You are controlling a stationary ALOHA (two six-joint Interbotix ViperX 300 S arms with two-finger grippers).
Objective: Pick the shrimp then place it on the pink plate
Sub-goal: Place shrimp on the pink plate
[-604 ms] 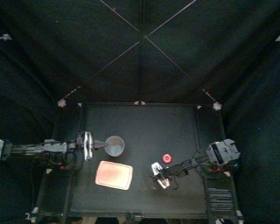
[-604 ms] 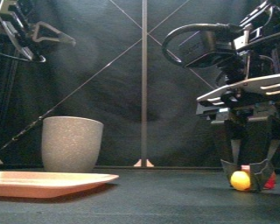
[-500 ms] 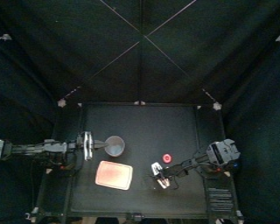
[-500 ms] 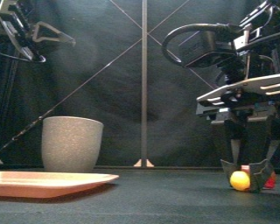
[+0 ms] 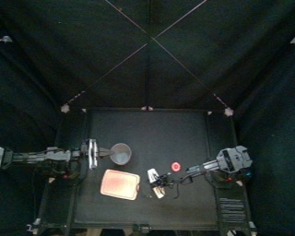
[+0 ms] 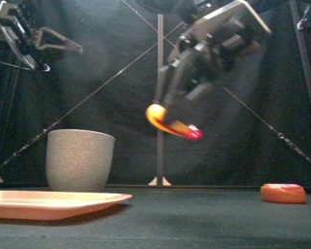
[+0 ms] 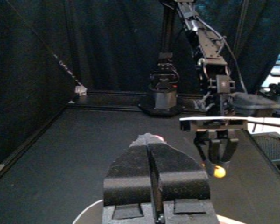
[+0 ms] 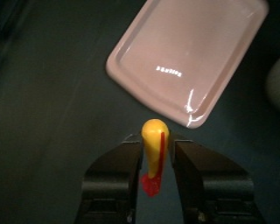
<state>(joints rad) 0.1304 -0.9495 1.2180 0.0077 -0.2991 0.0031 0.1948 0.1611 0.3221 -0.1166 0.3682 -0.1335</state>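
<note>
Over the black table (image 5: 150,129), right claw (image 6: 170,111) holds shrimp (image 6: 174,124) aloft.

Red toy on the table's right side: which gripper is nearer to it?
Right. The right gripper, holding the shrimp aloft, is just left of the red toy and above it; the left gripper hangs across the table, beyond the grey cup.

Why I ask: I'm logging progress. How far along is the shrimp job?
Done: the shrimp is off the table, clamped in the right gripper. In hand: it hangs in the air beside the pink plate, which lies bare. Left: bring it over the plate, set it down and let go. The left gripper rests shut at the left.
</note>
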